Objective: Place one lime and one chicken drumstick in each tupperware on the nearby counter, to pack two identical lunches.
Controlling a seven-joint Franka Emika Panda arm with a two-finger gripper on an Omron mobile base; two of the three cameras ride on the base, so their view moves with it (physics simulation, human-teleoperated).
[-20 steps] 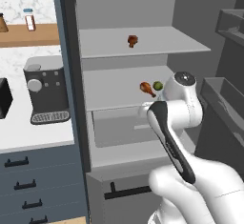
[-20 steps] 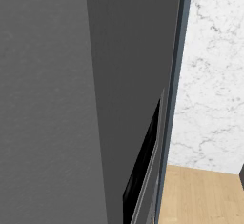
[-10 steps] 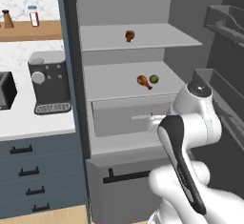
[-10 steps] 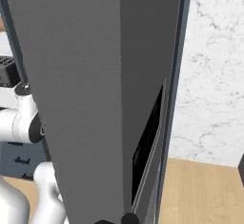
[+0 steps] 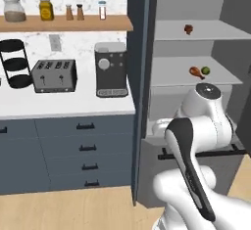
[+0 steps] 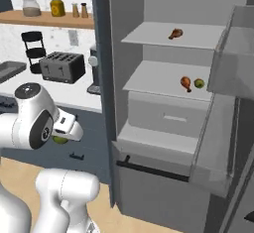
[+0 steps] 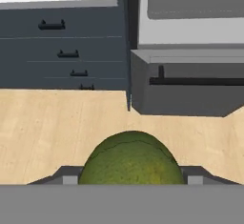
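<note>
In the hand view a green lime point(image 7: 131, 158) sits between the fingertips of my gripper point(image 7: 131, 176), which is shut on it above the wooden floor. From the right base view the gripper point(image 6: 61, 138) hangs low in front of the blue-grey drawers, with the lime point(image 6: 59, 140) peeking out beneath the hand. In the open fridge, a second lime point(image 5: 206, 70) point(image 6: 199, 83) lies beside a chicken drumstick point(image 5: 195, 71) point(image 6: 185, 82) on the middle shelf. Another drumstick point(image 5: 188, 28) point(image 6: 175, 33) lies on the top shelf. A shallow grey tupperware point(image 6: 11, 69) rests on the white counter point(image 5: 63, 107) at the far left.
A toaster point(image 5: 54, 75), a coffee machine point(image 5: 111, 68) and a black tiered rack point(image 5: 14, 63) stand on the counter. Jars line the wooden shelf point(image 5: 63, 23). The open fridge door point(image 6: 228, 103) juts out at right. Dark drawers point(image 7: 62, 51) face the hand.
Both base views have swung from the fridge toward the counter, so the camera moved. The arm has come back and lower, out of the fridge front, with the lime still gripped.
</note>
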